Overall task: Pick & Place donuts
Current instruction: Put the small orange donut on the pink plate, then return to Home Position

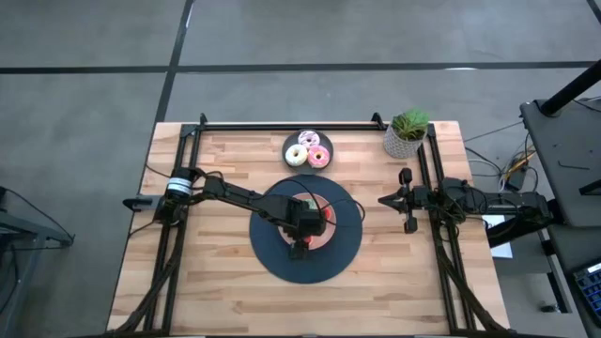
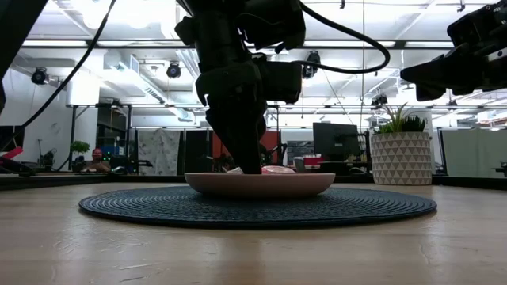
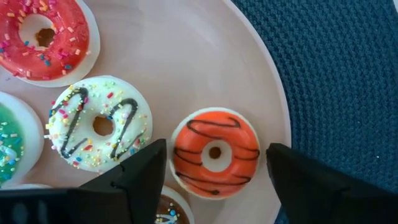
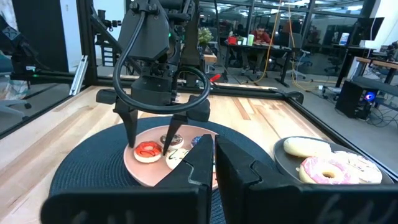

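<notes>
A pink plate [image 3: 186, 56] on a round dark mat [image 1: 347, 253] holds several tiny donuts: orange with dark stripes [image 3: 215, 152], white with dark squiggles [image 3: 99, 127], red [image 3: 40, 34], green [image 3: 9, 143] and brown [image 3: 171, 211]. My left gripper [image 3: 215, 165] is open and points down over the plate, one finger on each side of the orange donut, a narrow gap showing at each. It also shows in the right wrist view [image 4: 149, 140]. My right gripper [image 4: 214, 158] is shut and empty at the table's right side [image 1: 387, 199].
A small dark grey plate [image 1: 308, 150] at the far middle holds a cream donut [image 4: 305, 147], a pink one [image 4: 326, 169] and a sprinkled one. A potted plant [image 1: 406, 134] stands at the far right. Black frame rails [image 1: 282, 125] run along the table's edges.
</notes>
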`<state>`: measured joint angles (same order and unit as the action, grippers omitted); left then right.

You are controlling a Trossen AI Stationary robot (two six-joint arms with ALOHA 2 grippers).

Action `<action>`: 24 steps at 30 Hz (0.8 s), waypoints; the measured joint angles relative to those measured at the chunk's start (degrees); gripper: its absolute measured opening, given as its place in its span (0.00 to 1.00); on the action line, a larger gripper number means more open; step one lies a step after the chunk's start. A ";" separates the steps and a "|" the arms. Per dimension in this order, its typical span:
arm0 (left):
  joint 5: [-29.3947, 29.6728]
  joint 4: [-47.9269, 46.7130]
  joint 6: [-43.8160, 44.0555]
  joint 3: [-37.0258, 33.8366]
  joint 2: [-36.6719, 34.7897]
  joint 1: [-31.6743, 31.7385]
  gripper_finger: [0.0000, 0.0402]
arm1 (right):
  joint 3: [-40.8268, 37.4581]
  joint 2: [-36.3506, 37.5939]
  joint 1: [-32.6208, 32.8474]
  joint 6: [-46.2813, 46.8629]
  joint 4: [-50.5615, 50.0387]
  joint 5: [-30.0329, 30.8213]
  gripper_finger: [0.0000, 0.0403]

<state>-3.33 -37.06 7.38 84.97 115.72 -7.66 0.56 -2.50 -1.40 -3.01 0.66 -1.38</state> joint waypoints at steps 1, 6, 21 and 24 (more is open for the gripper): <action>0.00 0.00 0.06 0.00 0.00 0.00 0.63 | 0.00 -0.02 0.01 0.00 0.01 0.01 0.02; 0.07 -0.02 0.07 0.00 0.00 0.06 0.68 | -0.01 -0.02 -0.01 0.00 0.00 0.00 0.02; 0.22 -3.32 0.00 1.70 -0.15 0.20 0.68 | -0.02 -0.02 0.01 0.00 0.01 -0.01 0.02; 0.22 -3.40 -0.02 2.50 -0.35 0.20 0.68 | 0.00 -0.01 0.01 0.00 0.00 0.00 0.02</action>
<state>-3.11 -40.46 7.35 87.47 115.37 -7.46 0.56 -2.51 -1.39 -3.01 0.65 -1.38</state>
